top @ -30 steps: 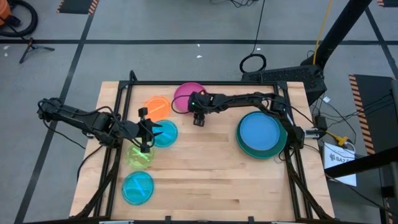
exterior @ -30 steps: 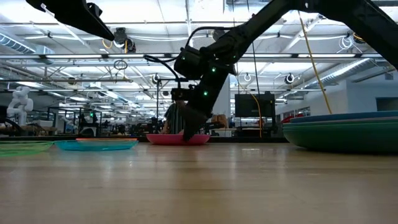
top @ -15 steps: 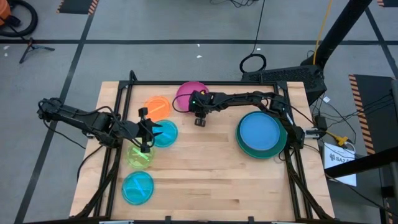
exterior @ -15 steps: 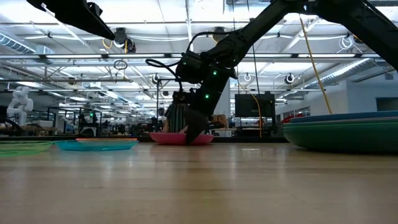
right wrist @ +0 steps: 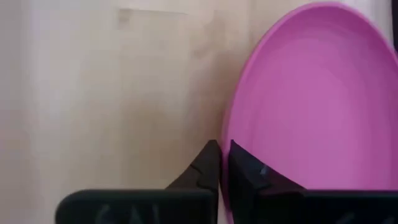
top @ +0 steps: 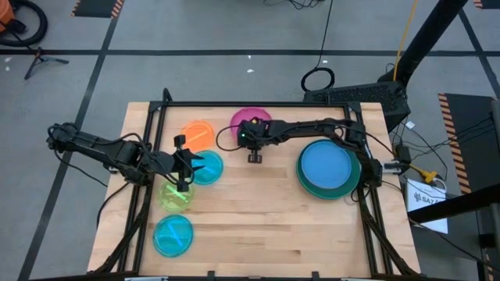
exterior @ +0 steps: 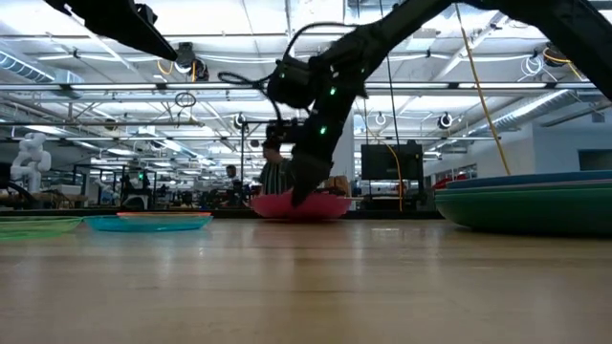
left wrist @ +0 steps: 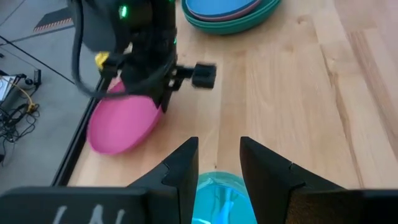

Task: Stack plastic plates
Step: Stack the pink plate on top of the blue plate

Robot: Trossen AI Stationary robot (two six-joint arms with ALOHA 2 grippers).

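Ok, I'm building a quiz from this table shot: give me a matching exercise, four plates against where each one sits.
Plates:
1. magenta plate
2. orange plate
3. blue plate
4. lime plate

Places:
A. on top of the stack of large plates
B. gripped at its rim by the right pincer
C. beside the left pincer, in front of the cyan plate
D. flat near the far left of the table

Pairs: 1-B, 2-D, 3-A, 4-C

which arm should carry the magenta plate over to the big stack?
Right. The right gripper is shut on the magenta plate rim, and the stack sits on that arm's side. The left gripper hangs open over the cyan plate, farther off.
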